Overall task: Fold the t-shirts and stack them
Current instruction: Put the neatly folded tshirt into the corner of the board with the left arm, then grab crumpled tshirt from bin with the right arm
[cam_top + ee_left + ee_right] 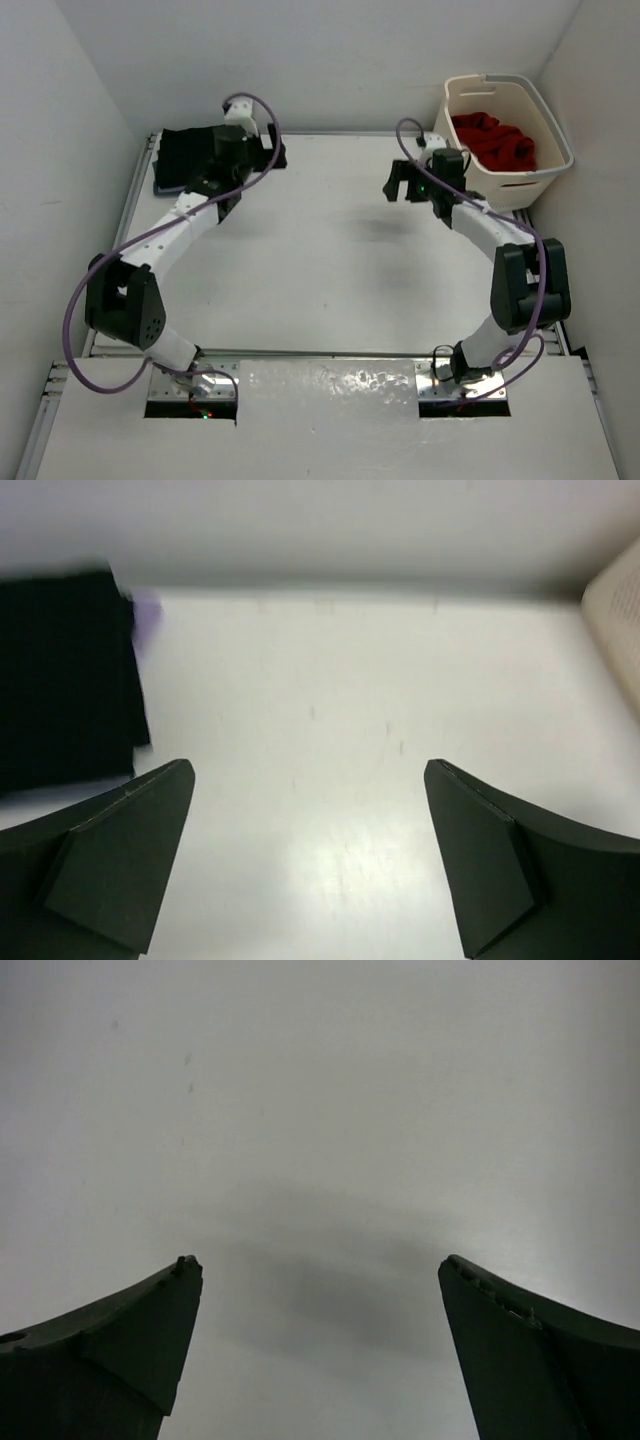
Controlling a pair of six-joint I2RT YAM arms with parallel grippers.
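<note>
Black fingers of your left gripper (310, 770) stand wide apart with nothing between them, over the white table (330, 270). The black t-shirt (60, 670) lies just beside them at the far left corner, with a lavender t-shirt (147, 615) showing at its edge. Your right gripper (320, 1265) gapes wide too, holding nothing. 1 red t-shirt (495, 140) sits in the cream basket (555, 135).

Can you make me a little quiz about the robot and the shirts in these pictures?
1. True or false: the red shirt lies in the basket.
2. What colour is the folded shirt at the far left corner of the table?
3. Which one holds cloth: A, the left gripper; B, the right gripper; C, neither?
Key: 1 true; 2 black; 3 C.
</note>
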